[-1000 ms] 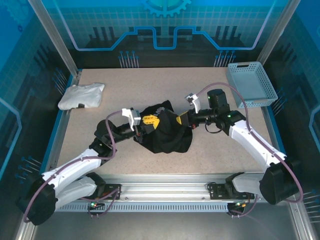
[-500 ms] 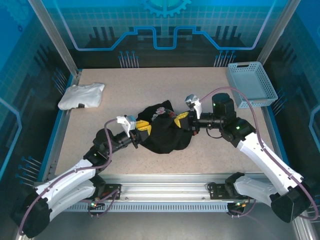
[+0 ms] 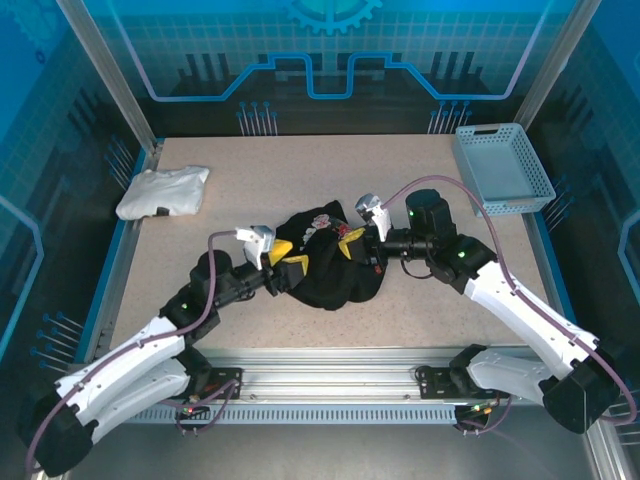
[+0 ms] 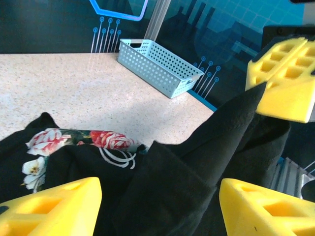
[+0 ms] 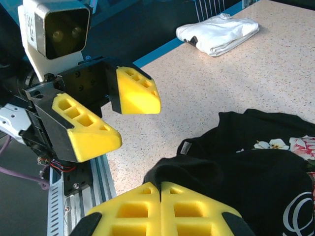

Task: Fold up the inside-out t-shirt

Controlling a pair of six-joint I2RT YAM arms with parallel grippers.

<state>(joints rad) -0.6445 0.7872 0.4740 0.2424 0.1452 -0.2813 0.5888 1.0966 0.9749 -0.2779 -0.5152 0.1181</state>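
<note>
The inside-out t-shirt (image 3: 330,275) is a black bunched heap at the table's middle, with its floral print (image 4: 74,140) and white script facing up. My right gripper (image 3: 350,243) is at the heap's right top edge, shut on a raised fold of black cloth (image 5: 197,164). In the right wrist view, its yellow fingers (image 5: 128,211) meet with that cloth pinched at their tips. My left gripper (image 3: 283,262) is at the heap's left side. Its fingers (image 4: 54,206) stand wide apart, open, with loose black cloth (image 4: 167,187) lying between them.
A folded white garment (image 3: 163,191) lies at the back left. A light blue perforated basket (image 3: 502,168) stands at the back right corner. The metal rail (image 3: 330,385) with the arm bases runs along the near edge.
My left gripper has opened and let go of the black cloth, shifting slightly toward the near side. My right gripper, still shut on the shirt, has moved a little to the left.
</note>
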